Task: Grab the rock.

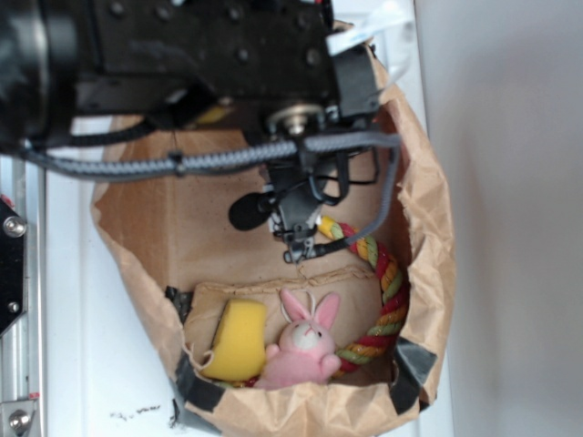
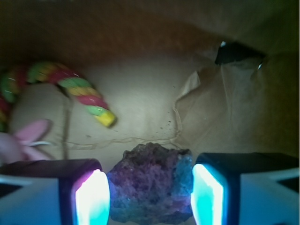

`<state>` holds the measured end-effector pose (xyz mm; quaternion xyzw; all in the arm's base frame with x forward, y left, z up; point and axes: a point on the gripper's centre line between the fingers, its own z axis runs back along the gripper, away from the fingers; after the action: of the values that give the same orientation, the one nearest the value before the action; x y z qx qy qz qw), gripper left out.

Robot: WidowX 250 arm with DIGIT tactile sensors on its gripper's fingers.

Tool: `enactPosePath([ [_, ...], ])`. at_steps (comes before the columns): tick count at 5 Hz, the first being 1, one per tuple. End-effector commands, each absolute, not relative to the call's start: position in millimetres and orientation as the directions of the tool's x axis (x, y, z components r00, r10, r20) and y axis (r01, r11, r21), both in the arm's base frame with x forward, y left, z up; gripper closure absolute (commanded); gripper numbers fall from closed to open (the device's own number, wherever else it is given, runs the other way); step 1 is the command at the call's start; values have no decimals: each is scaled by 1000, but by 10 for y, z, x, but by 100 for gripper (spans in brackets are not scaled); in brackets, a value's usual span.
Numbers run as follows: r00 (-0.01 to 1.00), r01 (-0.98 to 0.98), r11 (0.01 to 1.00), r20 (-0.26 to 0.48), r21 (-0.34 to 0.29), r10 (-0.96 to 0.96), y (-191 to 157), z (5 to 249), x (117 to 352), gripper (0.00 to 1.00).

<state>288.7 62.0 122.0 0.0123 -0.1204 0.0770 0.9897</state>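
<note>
A white worktop [image 1: 73,364] carries a brown paper bag [image 1: 428,228] lying open toward the exterior camera, its rim patched with dark tape at the lower corners; a pale wall fills the right of that frame. The black arm comes in from the upper left and reaches into the bag, the gripper [image 1: 293,238] hanging near the centre of the frame. In the wrist view the two fingers [image 2: 91,199] stand spread, one at the lower left and one at the lower right, with the rock [image 2: 151,183] lodged between them at the bottom centre; its sides lie right against both pads, though whether they press it firmly cannot be told. There is one rock, lumpy and pitted, lifted above the paper floor of the bag. The bag also holds one yellow sponge [image 1: 239,339], one pink plush bunny [image 1: 305,346] just beside it, and one striped rope toy [image 1: 387,291] curving along the right.
</note>
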Motion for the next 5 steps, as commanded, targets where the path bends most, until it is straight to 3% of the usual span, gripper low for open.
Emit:
enactPosePath([
  [1,937,-125,992,326,-27,127,615,1937,2785,100],
  [5,954,-21,999,299,49,5,227,1971,2762,100],
])
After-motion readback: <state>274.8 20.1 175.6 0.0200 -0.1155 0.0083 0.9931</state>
